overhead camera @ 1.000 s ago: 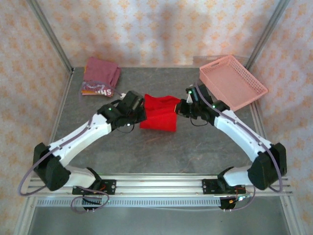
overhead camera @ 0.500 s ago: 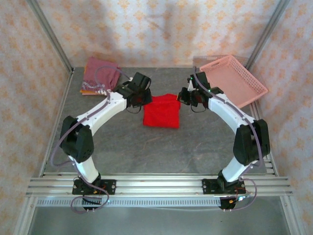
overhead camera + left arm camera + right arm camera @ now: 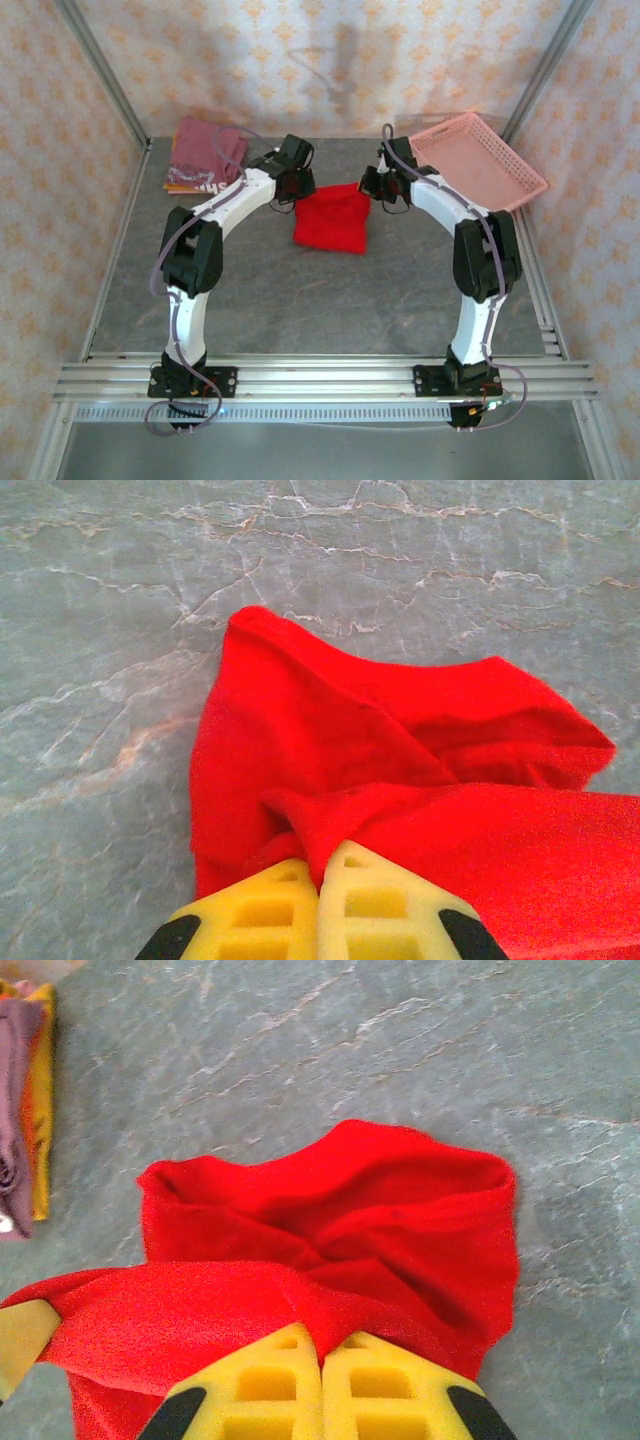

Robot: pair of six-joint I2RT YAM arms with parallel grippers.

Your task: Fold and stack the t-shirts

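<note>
Patterned peach walls (image 3: 330,60), grey stone table (image 3: 300,300)

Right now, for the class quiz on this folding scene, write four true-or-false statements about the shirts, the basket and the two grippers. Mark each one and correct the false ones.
1. The left gripper and the right gripper are each shut on the red t-shirt. True.
2. The folded shirts lie on top of the red t-shirt. False: they sit at the far left corner of the table, apart from it.
3. The pink basket stands at the table's far right. True.
4. The red t-shirt lies in the pink basket. False: it is at the middle of the table, apart from the basket.
</note>
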